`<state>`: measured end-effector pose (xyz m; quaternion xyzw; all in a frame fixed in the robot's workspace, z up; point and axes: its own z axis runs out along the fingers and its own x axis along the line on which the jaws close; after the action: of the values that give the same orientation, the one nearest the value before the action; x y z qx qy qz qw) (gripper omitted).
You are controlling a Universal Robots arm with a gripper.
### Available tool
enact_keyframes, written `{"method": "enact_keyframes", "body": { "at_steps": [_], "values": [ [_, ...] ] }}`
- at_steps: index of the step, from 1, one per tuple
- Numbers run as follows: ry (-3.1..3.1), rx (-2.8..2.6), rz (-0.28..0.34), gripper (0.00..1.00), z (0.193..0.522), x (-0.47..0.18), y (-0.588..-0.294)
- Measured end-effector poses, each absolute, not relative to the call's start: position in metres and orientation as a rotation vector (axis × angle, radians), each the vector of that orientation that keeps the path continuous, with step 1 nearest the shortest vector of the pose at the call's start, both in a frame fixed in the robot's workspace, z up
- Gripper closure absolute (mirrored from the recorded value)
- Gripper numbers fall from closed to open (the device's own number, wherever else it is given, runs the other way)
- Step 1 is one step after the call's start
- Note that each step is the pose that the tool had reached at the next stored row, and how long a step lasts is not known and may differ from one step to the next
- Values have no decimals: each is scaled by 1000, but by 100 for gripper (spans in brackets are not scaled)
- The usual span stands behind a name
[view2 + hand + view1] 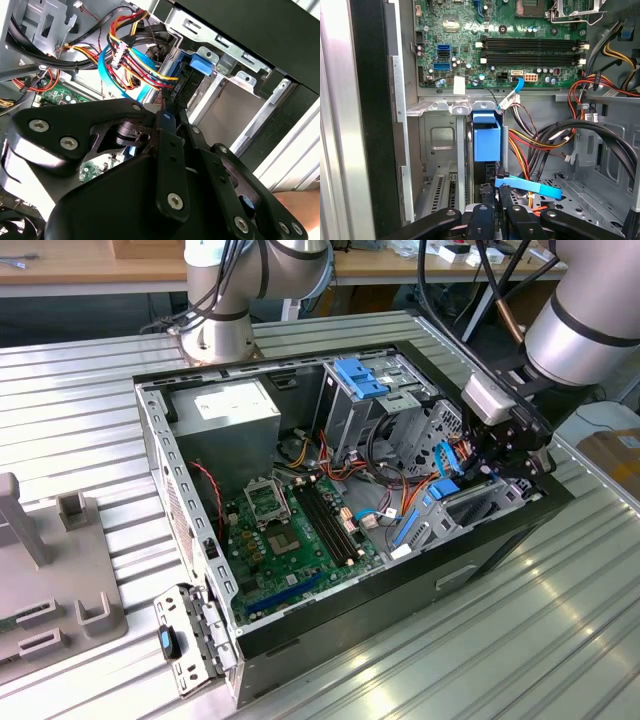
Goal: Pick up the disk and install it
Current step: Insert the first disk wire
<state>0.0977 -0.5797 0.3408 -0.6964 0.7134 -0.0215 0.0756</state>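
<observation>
The disk stands on edge in a slot of the metal drive bay at the case's front end, its blue carrier frame facing the first wrist view. In the second wrist view the disk is seen edge-on, with its blue tab at the far end beside the bay's wall. My gripper is shut on the disk's near edge, its black fingers pressed close together. In the exterior view the gripper reaches into the open computer case at the exterior view's right end.
Bundles of red, yellow and black wires and a blue flat cable run close beside the slot. The motherboard, the grey power-supply box and a blue bracket on the drive cage lie inside the case. A grey fixture stands at the exterior view's left.
</observation>
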Motion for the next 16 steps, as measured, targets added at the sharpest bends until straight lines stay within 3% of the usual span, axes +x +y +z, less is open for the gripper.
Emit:
{"method": "enact_keyframes", "body": {
  "at_steps": [16],
  "values": [
    [2139, -2088, -65, 83, 337, 98, -580]
  ]
}}
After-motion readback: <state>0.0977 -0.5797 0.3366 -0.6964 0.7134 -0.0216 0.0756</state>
